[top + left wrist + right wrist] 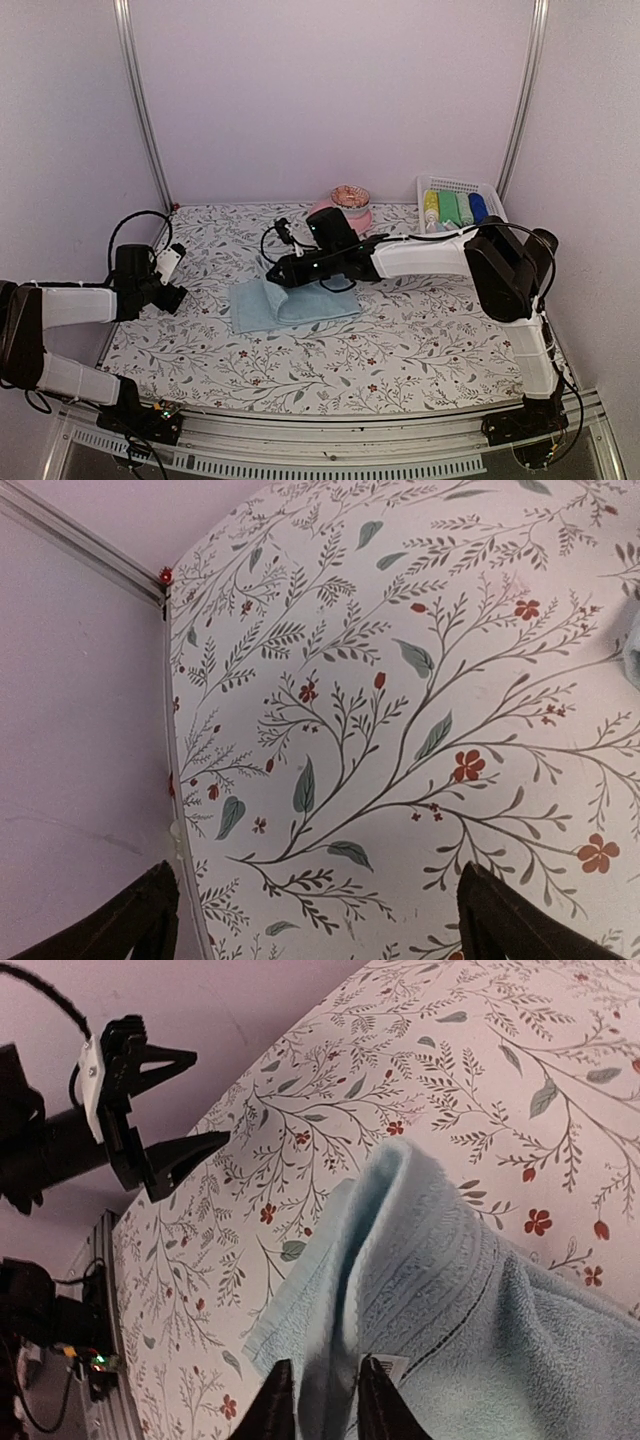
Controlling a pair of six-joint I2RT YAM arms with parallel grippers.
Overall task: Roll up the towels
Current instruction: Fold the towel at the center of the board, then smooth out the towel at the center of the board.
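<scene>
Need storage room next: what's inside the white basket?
Four cylinders lie side by side in the basket: yellow, green, pale green, blue. The right arm covers the near end, and the basket floor beneath them is hidden.

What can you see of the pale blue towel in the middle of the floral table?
The pale blue terry towel is soft, looped cloth with a woven stripe band and a small white label. It lies partly folded mid-table on the floral tablecloth, one edge raised into a ridge pinched between the fingers of the right gripper.
</scene>
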